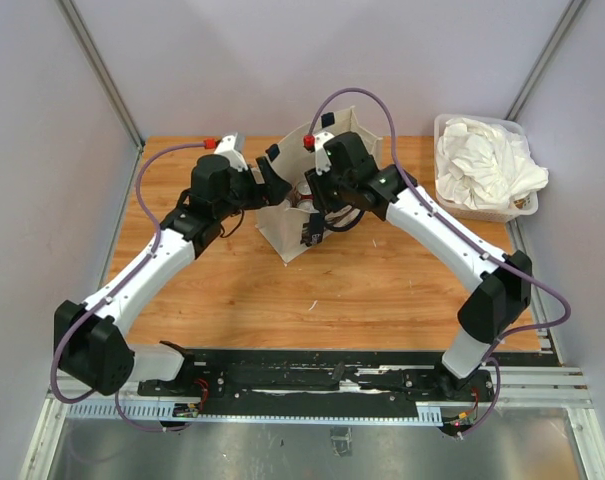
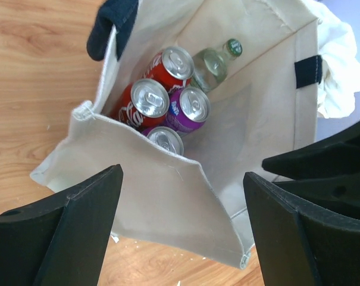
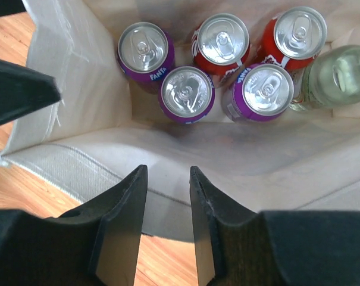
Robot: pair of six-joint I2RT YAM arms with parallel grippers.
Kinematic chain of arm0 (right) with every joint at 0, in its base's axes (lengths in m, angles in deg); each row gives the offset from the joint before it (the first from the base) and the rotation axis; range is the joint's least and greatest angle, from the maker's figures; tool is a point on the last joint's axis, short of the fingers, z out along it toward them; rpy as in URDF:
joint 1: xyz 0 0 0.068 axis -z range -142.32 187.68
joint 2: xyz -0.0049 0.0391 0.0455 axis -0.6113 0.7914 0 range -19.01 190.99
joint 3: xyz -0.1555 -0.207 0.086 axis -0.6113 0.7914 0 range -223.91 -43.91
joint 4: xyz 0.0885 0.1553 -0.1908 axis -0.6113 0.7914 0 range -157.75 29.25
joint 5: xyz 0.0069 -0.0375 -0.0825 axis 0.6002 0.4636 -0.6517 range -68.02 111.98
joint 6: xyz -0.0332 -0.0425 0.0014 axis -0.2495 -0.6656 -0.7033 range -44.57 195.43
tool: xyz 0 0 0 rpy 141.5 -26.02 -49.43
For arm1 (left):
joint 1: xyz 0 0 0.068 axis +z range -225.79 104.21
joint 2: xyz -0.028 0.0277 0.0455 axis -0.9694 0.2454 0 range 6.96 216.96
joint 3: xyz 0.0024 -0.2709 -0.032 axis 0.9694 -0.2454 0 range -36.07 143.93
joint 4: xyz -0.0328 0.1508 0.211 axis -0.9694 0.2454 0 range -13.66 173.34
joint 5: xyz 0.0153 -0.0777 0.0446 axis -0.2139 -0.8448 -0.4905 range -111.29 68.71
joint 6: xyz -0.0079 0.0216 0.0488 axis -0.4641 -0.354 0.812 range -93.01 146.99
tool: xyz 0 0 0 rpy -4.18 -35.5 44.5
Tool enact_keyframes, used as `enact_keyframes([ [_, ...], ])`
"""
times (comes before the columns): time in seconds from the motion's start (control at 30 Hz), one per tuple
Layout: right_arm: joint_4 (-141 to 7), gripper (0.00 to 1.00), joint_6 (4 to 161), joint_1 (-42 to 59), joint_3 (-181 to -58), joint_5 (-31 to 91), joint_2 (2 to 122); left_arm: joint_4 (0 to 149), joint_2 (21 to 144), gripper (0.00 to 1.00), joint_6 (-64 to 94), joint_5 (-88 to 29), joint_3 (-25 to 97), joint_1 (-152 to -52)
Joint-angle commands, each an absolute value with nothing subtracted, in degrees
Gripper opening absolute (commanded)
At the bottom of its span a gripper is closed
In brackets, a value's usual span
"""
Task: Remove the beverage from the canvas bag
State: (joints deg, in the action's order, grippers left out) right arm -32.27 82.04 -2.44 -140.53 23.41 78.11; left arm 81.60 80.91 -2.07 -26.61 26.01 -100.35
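Beverages [image 3: 223, 39] are sitting inside the bag [image 2: 168, 196], none out yet; left claw [image 2: 182, 179] is hovering above, gaping, empty; right claw [image 3: 168, 170] narrowed at its rim, grip unclear.

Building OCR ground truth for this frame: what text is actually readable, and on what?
"FANTA": on the purple can at the top left of the right wrist view, inside the canvas bag.
White script on the lower red can, left wrist view: partly hidden, not readable for certain.
Small print on a second purple can: blurred.
The dark print on the bag's outside: too small.
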Motion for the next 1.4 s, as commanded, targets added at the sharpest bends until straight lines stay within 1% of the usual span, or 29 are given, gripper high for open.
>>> enact_keyframes([
  [0.0, -33.4, 0.36, 83.2, -4.3, -136.6, 21.7, 74.7, 80.2, 83.8, 0.87, -3.0, -25.3, 25.4, -102.8],
  [0.1, -33.5, 0.36, 83.2, -4.9, -135.2, 21.7, 74.3, 79.7, 85.7, 0.85, -3.4, -25.0, 24.8, -104.5],
  [0.17, -33.4, 0.36, 83.2, -5.1, -134.7, 21.7, 74.3, 79.3, 86.6, 0.81, -3.7, -24.9, 24.1, -105.5],
  [0.2, -33.3, 0.36, 83.2, -5.2, -134.5, 21.7, 74.3, 79.2, 86.9, 0.76, -3.8, -24.8, 23.8, -106.0],
  [0.3, -32.9, 0.36, 83.4, -5.5, -134.1, 21.6, 74.3, 79.4, 87.0, 0.44, -4.2, -24.8, 22.2, -106.5],
  [0.37, -32.6, 0.36, 83.7, -5.5, -133.6, 21.5, 74.2, 79.4, 86.2, 0.27, -4.6, -25.0, 20.5, -106.7],
  [0.4, -32.6, 0.36, 83.8, -5.5, -133.3, 21.4, 74.1, 79.4, 85.8, 0.2, -4.8, -25.0, 19.6, -106.6],
  [0.43, -32.6, 0.36, 83.9, -5.5, -133.1, 21.4, 74.0, 79.4, 85.2, 0.17, -5.0, -25.2, 18.6, -106.6],
  [0.47, -32.6, 0.36, 83.9, -5.6, -133.0, 21.3, 73.9, 79.3, 84.8, 0.15, -5.2, -25.5, 17.7, -106.6],
  [0.67, -31.7, 0.36, 84.6, -5.7, -134.5, 20.7, 72.8, 79.6, 83.7, 0.14, -5.2, -26.0, 14.4, -106.7],
  [0.9, -30.4, 0.36, 85.4, -6.0, -134.2, 19.5, 69.8, 79.0, 85.2, 0.14, -5.3, -25.7, 12.7, -108.3],
  [1.1, -29.6, 0.36, 86.2, -6.1, -131.7, 18.2, 66.6, 78.5, 86.3, 0.13, -6.0, -24.8, 12.1, -110.2],
  [1.2, -29.5, 0.36, 86.1, -6.0, -128.6, 17.4, 65.8, 78.2, 86.6, 0.14, -6.6, -24.5, 12.0, -110.5],
  [1.3, -29.6, 0.35, 86.7, -6.0, -126.0, 17.3, 66.0, 78.1, 86.6, 0.17, -7.0, -24.5, 12.0, -110.8],
  [1.37, -29.9, 0.35, 87.1, -6.0, -124.5, 17.1, 66.3, 78.1, 86.4, 0.22, -7.3, -24.3, 12.0, -110.9],
])
